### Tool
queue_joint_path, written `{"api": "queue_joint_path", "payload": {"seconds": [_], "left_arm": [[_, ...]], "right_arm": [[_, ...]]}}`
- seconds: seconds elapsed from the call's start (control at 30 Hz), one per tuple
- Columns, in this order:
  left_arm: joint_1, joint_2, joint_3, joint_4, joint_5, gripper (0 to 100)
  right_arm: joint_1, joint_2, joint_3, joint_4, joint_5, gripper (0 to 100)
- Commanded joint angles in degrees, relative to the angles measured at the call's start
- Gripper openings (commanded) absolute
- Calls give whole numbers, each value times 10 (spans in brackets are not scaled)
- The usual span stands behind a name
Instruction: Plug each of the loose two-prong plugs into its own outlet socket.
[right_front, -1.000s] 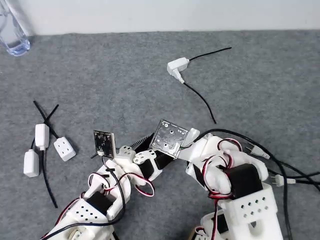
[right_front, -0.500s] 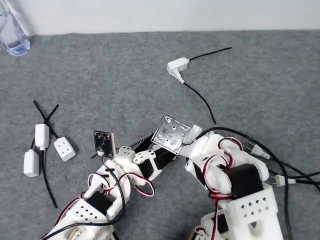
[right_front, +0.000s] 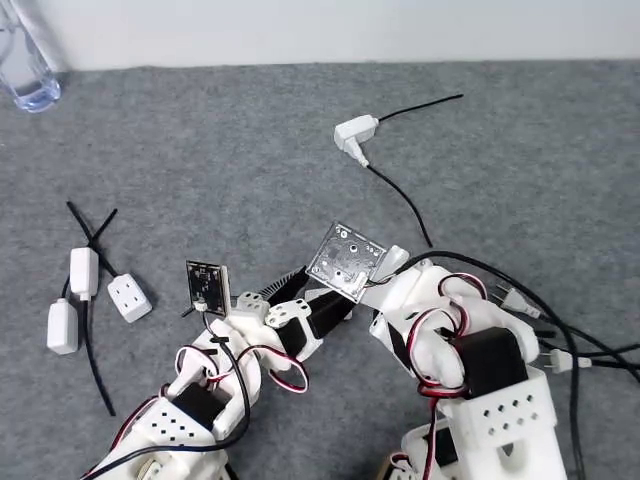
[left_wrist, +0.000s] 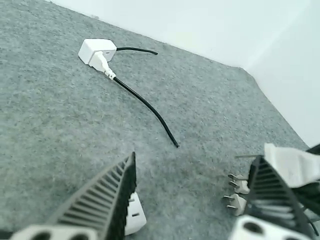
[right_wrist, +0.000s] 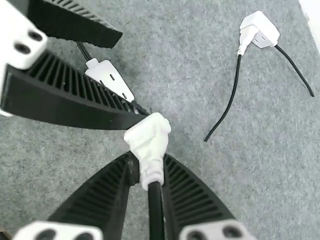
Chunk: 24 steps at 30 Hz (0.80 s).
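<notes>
While right fingers (right_wrist: 95, 205) clamp a white plug (right_wrist: 148, 142), spread left fingers (left_wrist: 110, 195) flank a socket (right_wrist: 110, 77) just ahead.

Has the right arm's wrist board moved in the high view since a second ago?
Yes: the wrist board shifted up the table, toward the far white outlet.

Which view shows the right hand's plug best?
Right wrist view: the plug sits gripped in the right hand, whole and close. Left wrist view catches one white end; the high view, a white bit beside the camera board.
</notes>
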Motion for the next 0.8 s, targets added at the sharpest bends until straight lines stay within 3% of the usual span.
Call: {"api": "queue_joint_path", "payload": {"seconds": [0.0, 0.23, 0.4, 0.77], "left_arm": [[6, 4, -2, 4, -5, 342], [6, 4, -2, 4, -5, 342], [6, 4, -2, 4, -5, 342], [6, 4, -2, 4, -5, 342]], "right_arm": [[-5, -12, -50, -26, -7, 8], [-6, -6, -45, -25, -2, 8], [4, -6, 4, -22, 43, 8], [166, -6, 142, -69, 178, 8]]}}
